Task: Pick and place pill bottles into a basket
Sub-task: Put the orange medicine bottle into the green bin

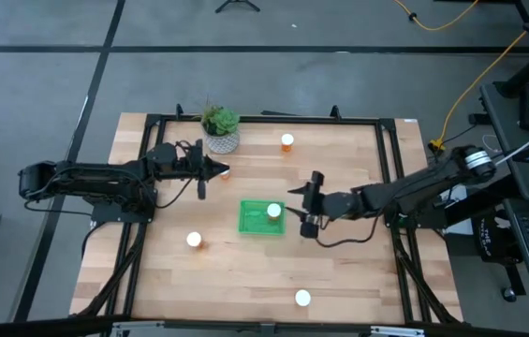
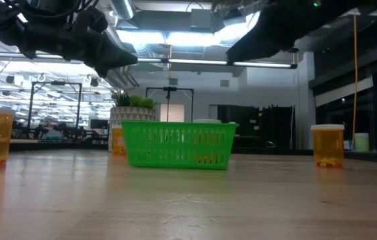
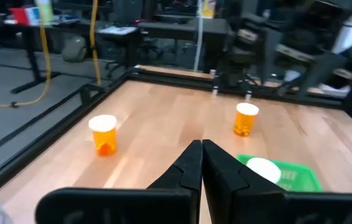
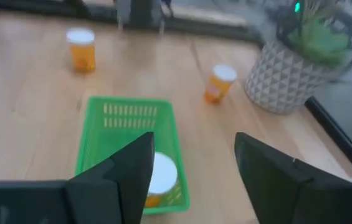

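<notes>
Grey floor (image 1: pixel 39 56) crossed by dark lines surrounds the wooden counter (image 1: pixel 245 271), a yellow cable (image 1: pixel 470 89) trailing across it, while long ceiling lights (image 2: pixel 175 37) (bright strips) glow above distant desks (image 3: pixel 163 28).

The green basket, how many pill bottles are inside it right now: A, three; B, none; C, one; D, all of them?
C: the high view shows a single white cap inside the basket, that one pill bottle sitting at the end nearest the open right gripper, and the right wrist view shows the same lone bottle.
</notes>
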